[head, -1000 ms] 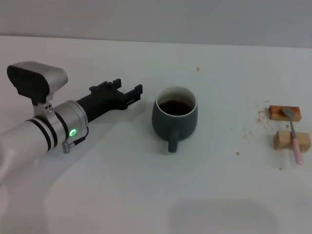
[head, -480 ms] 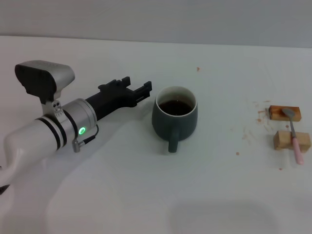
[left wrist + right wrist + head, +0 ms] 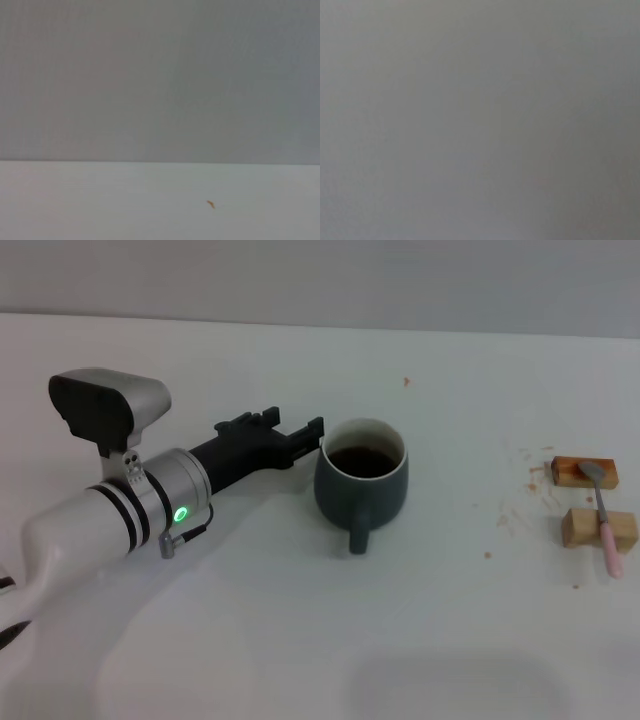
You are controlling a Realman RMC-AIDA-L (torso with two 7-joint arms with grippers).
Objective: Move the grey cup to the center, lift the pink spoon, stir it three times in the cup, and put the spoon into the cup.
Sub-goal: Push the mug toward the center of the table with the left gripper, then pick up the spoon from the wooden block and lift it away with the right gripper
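From the head view, the left gripper (image 3: 305, 430) reaches over the worktop (image 3: 300, 640) toward the grey cup (image 3: 361, 480). Its tips are at the cup's wall just below the rim, on the side away from the spoon, and seem to touch it or nearly so. The fingers are spread; they hold nothing. The cup stands upright with dark liquid inside, and its handle points toward the robot. The pink spoon (image 3: 604, 520) is far beyond the cup from the gripper, lying across two wooden blocks (image 3: 590, 500), its bowl on the farther block. The right gripper is not in view.

I judge that the step in hand is moving the cup to the center by a push. To do it well, the contact should be low on the wall and the motion slow and straight (the liquid stands rather high), so the cup neither tips nor turns around its handle.

The left wrist view shows only a bare strip of worktop with a small brown crumb (image 3: 210, 204) and a grey wall behind; the cup is not seen there.

The right wrist view is plain grey, with nothing to tell.

No brand, label or writing can be read anywhere; only a green light (image 3: 181, 514) glows on the left arm.
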